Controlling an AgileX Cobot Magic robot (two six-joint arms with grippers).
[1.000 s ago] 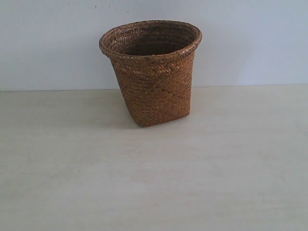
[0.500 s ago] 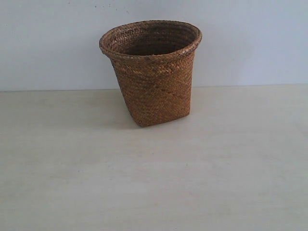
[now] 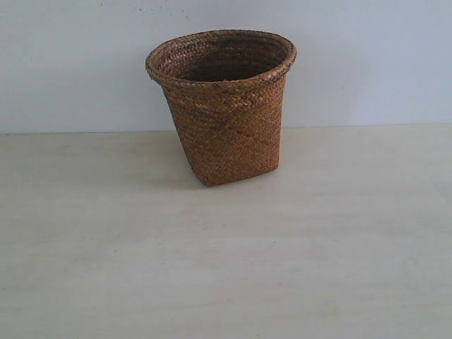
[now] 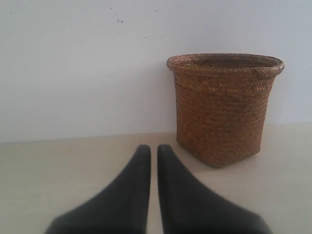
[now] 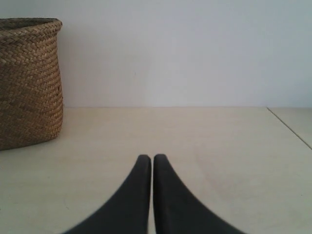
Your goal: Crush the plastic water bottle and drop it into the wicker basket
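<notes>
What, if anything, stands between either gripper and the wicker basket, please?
Nothing visible does: only bare table lies between the left gripper, the right gripper and the wicker basket. No bottle shows in any view.

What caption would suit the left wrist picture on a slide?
Shut black gripper above a pale table, facing an upright wicker basket.

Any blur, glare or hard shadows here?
Exterior view: soft light, no glare; the wicker basket throws a faint shadow on the table. Left wrist view: left gripper blurs toward the lens, basket sharp. Right wrist view: right gripper likewise blurred.
</notes>
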